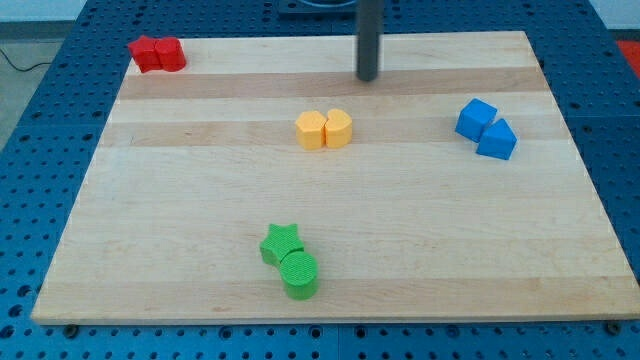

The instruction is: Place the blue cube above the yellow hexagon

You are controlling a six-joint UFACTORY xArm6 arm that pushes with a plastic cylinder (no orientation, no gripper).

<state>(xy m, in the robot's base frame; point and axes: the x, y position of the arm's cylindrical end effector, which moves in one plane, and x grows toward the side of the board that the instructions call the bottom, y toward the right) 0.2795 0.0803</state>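
Observation:
The blue cube (476, 118) lies at the view's right of the wooden board, touching a second blue block (497, 140) at its lower right. Two yellow blocks sit side by side near the board's middle: the left one looks like the hexagon (338, 128), the right one is a similar rounded shape. My tip (368, 77) stands near the view's top, just above and right of the yellow pair and well left of the blue cube, touching no block.
Two red blocks (157, 53) sit together at the board's top left corner. A green star (282, 242) and a green cylinder (299, 274) touch each other near the view's bottom. The board (150, 220) lies on a blue perforated table.

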